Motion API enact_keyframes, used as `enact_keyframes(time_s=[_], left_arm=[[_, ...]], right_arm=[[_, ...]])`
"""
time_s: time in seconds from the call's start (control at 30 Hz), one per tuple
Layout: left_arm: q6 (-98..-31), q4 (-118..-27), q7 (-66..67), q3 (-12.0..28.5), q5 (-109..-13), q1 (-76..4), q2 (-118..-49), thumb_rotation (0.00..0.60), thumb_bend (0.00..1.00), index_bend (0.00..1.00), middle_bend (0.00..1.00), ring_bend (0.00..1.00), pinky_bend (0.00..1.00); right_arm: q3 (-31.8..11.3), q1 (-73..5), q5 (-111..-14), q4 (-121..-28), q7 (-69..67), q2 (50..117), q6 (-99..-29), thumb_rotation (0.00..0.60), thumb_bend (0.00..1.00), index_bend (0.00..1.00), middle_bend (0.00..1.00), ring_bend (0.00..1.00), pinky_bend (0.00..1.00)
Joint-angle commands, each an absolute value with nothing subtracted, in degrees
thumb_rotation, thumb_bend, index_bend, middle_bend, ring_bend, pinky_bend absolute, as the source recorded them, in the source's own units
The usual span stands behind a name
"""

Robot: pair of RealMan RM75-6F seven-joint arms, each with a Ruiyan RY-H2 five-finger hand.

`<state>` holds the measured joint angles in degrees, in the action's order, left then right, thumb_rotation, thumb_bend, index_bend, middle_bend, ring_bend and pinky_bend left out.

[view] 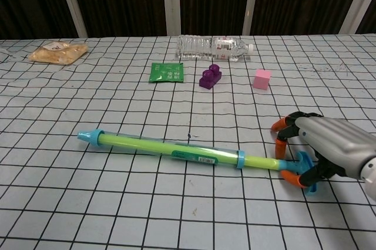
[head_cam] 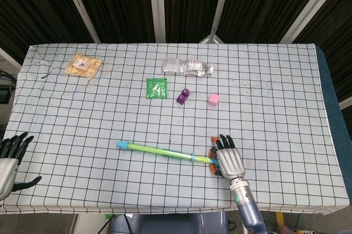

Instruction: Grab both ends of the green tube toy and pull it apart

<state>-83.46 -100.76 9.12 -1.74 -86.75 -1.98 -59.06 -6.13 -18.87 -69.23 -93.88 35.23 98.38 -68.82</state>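
The green tube toy (head_cam: 159, 152) lies on the checked tablecloth near the front edge, its blue tip pointing left. In the chest view the green tube toy (view: 170, 149) ends at the right in a blue handle. My right hand (head_cam: 228, 161) grips that handle end, and the chest view shows the right hand (view: 329, 147) with orange-tipped fingers curled over the rod and the thumb under the handle. My left hand (head_cam: 10, 160) hangs off the table's front left corner, far from the tube's tip, with its fingers apart and nothing in it.
Behind the tube lie a green packet (head_cam: 157, 88), a purple brick (head_cam: 183, 96) and a pink cube (head_cam: 213, 99). A clear water bottle (head_cam: 187, 67) lies further back, and a snack bag (head_cam: 83, 66) sits at the far left.
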Motion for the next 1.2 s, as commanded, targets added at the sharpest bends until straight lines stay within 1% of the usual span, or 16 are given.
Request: enact_keyframes(time_s=[0.03, 0.13, 0.3, 0.5, 0.6, 0.7, 0.77, 0.83, 0.9, 1.0, 1.1, 1.2], left_arm=[[-83.5, -100.8, 9.1, -1.7, -86.7, -2.0, -59.0, 0.6, 0.03, 0.0, 0.0, 0.0, 0.0], [-83.5, -100.8, 9.3, -1.8, -86.9, -2.0, -59.2, 0.6, 0.03, 0.0, 0.0, 0.0, 0.0], [-82.6, -101.6, 9.9, -1.8, -87.0, -2.5, -59.0, 0.6, 0.04, 0.0, 0.0, 0.0, 0.0], [-81.4, -103.3, 11.4, -1.5, -87.0, -3.6, -58.6, 0.6, 0.04, 0.0, 0.0, 0.0, 0.0], [-80.1, -105.0, 14.3, -0.3, -86.7, -5.3, -58.1, 0.6, 0.05, 0.0, 0.0, 0.0, 0.0], [-76.8, -107.6, 19.0, 2.5, -83.5, -8.7, -58.1, 0.6, 0.08, 0.01, 0.0, 0.0, 0.0], [-74.0, -108.6, 21.6, 4.5, -80.7, -11.4, -58.6, 0.6, 0.09, 0.05, 0.04, 0.0, 0.0], [-71.1, -108.6, 24.0, 6.5, -77.1, -14.1, -59.6, 0.6, 0.11, 0.1, 0.11, 0.0, 0.0], [-69.0, -108.3, 27.0, 8.0, -73.9, -16.6, -61.0, 0.6, 0.14, 0.16, 0.19, 0.0, 0.0], [-67.4, -107.3, 31.5, 9.0, -71.0, -19.4, -63.6, 0.6, 0.18, 0.23, 0.26, 0.0, 0.0], [-65.5, -106.9, 34.2, 9.3, -68.3, -21.7, -66.0, 0.6, 0.2, 0.3, 0.3, 0.0, 0.0], [-62.6, -107.2, 36.1, 9.5, -64.0, -24.4, -68.3, 0.6, 0.22, 0.33, 0.34, 0.01, 0.0]], right_arm=[[-6.2, -19.0, -69.0, -94.2, 35.3, 98.2, -69.0, 0.6, 0.42, 0.57, 0.25, 0.0, 0.0], [-5.9, -19.1, -70.8, -95.8, 33.8, 97.1, -69.5, 0.6, 0.44, 0.6, 0.29, 0.0, 0.0], [-4.8, -19.3, -73.5, -96.4, 31.3, 95.0, -69.7, 0.6, 0.44, 0.61, 0.29, 0.0, 0.0], [-4.5, -19.4, -74.0, -96.5, 30.0, 94.1, -69.6, 0.6, 0.44, 0.61, 0.29, 0.0, 0.0], [-5.0, -19.7, -73.6, -96.4, 29.8, 94.0, -69.5, 0.6, 0.44, 0.61, 0.29, 0.0, 0.0], [-5.6, -20.1, -72.8, -96.5, 29.9, 94.3, -69.4, 0.6, 0.44, 0.61, 0.29, 0.0, 0.0], [-5.6, -20.2, -72.6, -96.6, 29.9, 94.4, -69.5, 0.6, 0.45, 0.61, 0.29, 0.0, 0.0], [-5.6, -20.2, -72.5, -96.6, 30.1, 94.5, -69.7, 0.6, 0.45, 0.61, 0.29, 0.0, 0.0], [-5.5, -20.3, -72.5, -96.7, 30.3, 94.6, -69.9, 0.6, 0.45, 0.61, 0.29, 0.0, 0.0], [-5.5, -20.4, -72.4, -96.9, 30.8, 94.8, -70.4, 0.6, 0.45, 0.61, 0.29, 0.0, 0.0], [-5.6, -20.5, -72.3, -97.3, 31.4, 94.9, -70.8, 0.6, 0.45, 0.61, 0.29, 0.0, 0.0], [-5.6, -20.6, -72.1, -98.0, 32.2, 95.1, -71.3, 0.6, 0.45, 0.61, 0.29, 0.0, 0.0]])
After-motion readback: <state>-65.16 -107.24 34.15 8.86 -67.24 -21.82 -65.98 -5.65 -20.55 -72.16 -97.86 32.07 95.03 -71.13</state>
